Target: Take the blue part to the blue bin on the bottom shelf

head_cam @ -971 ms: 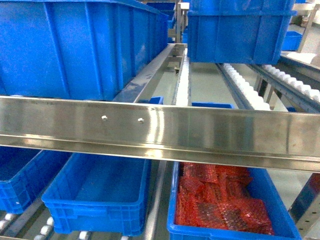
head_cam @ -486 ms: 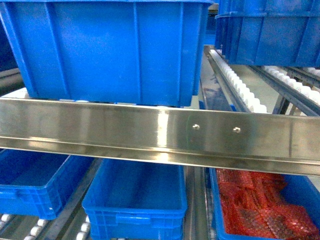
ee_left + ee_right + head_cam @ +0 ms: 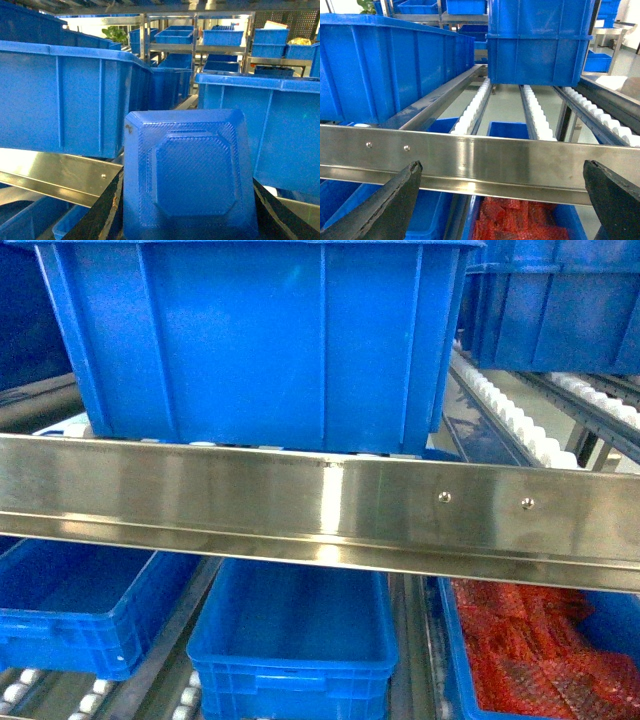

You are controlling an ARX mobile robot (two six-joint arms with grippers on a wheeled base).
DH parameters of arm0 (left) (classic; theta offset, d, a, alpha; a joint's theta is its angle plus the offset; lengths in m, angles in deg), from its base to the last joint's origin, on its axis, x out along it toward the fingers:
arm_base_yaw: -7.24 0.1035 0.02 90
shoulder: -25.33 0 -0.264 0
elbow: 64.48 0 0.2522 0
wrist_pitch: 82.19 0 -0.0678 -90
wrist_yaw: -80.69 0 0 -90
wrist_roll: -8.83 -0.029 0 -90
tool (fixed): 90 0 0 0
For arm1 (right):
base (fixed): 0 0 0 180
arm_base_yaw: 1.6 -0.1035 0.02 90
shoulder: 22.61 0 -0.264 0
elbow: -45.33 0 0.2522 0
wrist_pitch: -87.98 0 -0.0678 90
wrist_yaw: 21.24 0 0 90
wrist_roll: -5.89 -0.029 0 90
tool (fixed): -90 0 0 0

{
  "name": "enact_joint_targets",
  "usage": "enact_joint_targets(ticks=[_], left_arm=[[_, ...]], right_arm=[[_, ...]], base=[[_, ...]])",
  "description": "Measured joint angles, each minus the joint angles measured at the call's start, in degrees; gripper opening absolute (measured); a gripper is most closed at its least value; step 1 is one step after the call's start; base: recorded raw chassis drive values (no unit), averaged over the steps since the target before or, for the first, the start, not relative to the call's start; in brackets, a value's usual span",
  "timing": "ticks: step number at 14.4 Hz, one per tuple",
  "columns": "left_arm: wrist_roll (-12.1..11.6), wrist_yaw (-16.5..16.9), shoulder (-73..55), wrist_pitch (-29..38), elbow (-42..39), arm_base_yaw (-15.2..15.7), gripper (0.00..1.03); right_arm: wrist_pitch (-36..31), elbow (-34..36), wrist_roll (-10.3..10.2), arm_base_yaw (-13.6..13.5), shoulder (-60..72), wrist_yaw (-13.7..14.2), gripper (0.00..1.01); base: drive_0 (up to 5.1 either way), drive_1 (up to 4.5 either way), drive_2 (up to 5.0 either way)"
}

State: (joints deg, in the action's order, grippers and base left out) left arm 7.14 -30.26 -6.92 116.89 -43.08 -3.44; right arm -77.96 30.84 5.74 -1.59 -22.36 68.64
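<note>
Compared with half a second back, our head view has slid so the big upper crate [image 3: 260,345] and the steel front rail [image 3: 300,505] sit further right in frame, rail bolts included, and the blue bin [image 3: 295,640] on the bottom shelf [image 3: 95,702] now sits nearer the middle. Next to it on the right is the crate of red pieces [image 3: 545,655], and another blue crate [image 3: 75,605] sits on its left.

The blue part [image 3: 187,175] is up in our left tool [image 3: 187,220], gripped between the two dark fingers [image 3: 97,217]. Its broad face with the raised octagonal panel points at the wrist camera; long axis looks roughly upright, though the bottom is cut off so we're not sure.

Our right tool [image 3: 502,200] is spread wide, nothing in it, facing the rail.
</note>
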Motion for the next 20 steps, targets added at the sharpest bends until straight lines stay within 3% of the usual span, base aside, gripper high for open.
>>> enact_joint_targets(ticks=[20], left_arm=[[0.0, 0.0, 0.0, 0.2, 0.0, 0.0, 0.44]], right_arm=[[-0.2, 0.0, 0.0, 0.0, 0.0, 0.0, 0.98]], base=[[0.0, 0.00, 0.0]])
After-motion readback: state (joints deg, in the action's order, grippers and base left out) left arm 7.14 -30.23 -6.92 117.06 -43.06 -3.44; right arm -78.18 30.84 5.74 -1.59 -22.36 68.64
